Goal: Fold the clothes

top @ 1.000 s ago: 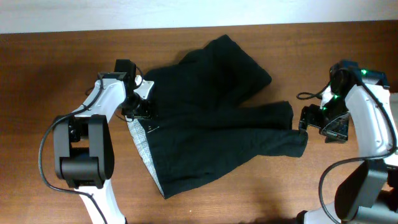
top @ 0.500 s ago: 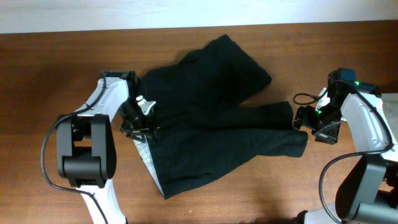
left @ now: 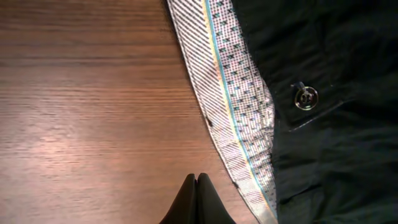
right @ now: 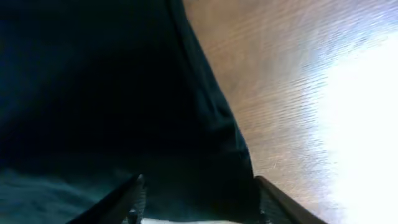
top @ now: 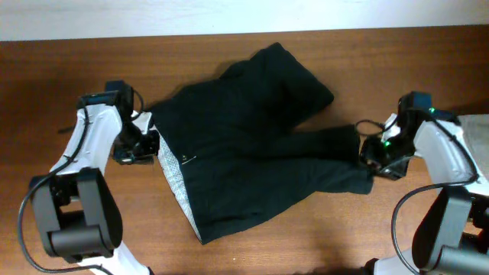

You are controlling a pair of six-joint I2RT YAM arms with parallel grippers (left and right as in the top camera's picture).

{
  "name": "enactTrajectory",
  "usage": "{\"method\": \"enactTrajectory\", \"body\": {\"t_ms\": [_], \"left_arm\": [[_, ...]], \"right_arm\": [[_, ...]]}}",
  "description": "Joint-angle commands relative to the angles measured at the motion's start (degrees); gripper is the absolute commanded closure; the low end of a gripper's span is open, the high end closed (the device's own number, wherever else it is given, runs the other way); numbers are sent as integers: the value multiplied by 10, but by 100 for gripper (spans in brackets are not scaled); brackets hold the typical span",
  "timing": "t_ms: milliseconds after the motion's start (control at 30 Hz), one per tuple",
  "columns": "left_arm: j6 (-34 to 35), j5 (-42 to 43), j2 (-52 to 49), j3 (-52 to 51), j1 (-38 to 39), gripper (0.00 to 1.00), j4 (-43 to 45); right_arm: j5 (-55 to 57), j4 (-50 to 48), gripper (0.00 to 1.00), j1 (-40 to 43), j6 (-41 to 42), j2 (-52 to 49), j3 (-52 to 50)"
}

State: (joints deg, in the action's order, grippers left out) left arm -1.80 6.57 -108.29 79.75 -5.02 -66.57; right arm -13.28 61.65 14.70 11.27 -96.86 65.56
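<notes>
The clothes (top: pixel 252 145), a black shorts-like garment, lie spread across the middle of the table. A light patterned lining strip (top: pixel 177 183) shows along their left edge, seen close in the left wrist view as the lining strip (left: pixel 233 106) beside a small button (left: pixel 306 98). My left gripper (top: pixel 141 145) is shut and empty over bare wood just left of that strip, its fingertips (left: pixel 197 178) pressed together. My right gripper (top: pixel 372 156) stands open at the garment's right leg end. Black cloth (right: pixel 124 93) fills the space between its fingers (right: pixel 134 190).
The wooden table (top: pixel 61 92) runs to a white wall at the back. A pale cloth-like object (top: pixel 477 126) shows at the right edge, behind my right arm. Bare wood (left: pixel 93 93) lies left of the garment, and more (right: pixel 280 93) lies beyond the leg end.
My left gripper has drawn back leftward off the garment's waist edge and closed empty. My right gripper has moved left onto the leg end, and its jaws have narrowed.
</notes>
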Motion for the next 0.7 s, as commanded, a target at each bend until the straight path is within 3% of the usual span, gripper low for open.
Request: {"method": "enactTrajectory", "body": {"t_ms": [0,33,67,200,367,467,533,567,600,633,667], "left_arm": [[-8,63,3,1,17,79,-1],[-8,63,3,-2,29,70,-1],[-8,63,3,-5,43,69,0],[-8,61,3,-51,90,61,32],[-1,87,3,-137,96,56,89],[0,87,3,-172,96,58,120],[25,92,3,-182,96,89,150],[25,101,3,-181,96,98,152],[25,121,3,-181,96,98,153],[25,137,3,-181,96,84,161],[25,141,3,-181,96,77,169]], "right_arm": [[-9,-10,84,6,0,0,-21],[-11,-7,92,7,-4,1,-17],[-11,4,96,7,-5,1,-10],[-17,84,96,7,-32,9,31],[-17,166,96,7,-51,37,39],[-17,170,96,7,-50,37,39],[-17,170,96,7,-50,37,39],[-17,170,96,7,-50,37,39],[-17,170,96,7,-50,37,39],[-17,168,96,7,-50,37,39],[-17,167,96,7,-50,37,39]]}}
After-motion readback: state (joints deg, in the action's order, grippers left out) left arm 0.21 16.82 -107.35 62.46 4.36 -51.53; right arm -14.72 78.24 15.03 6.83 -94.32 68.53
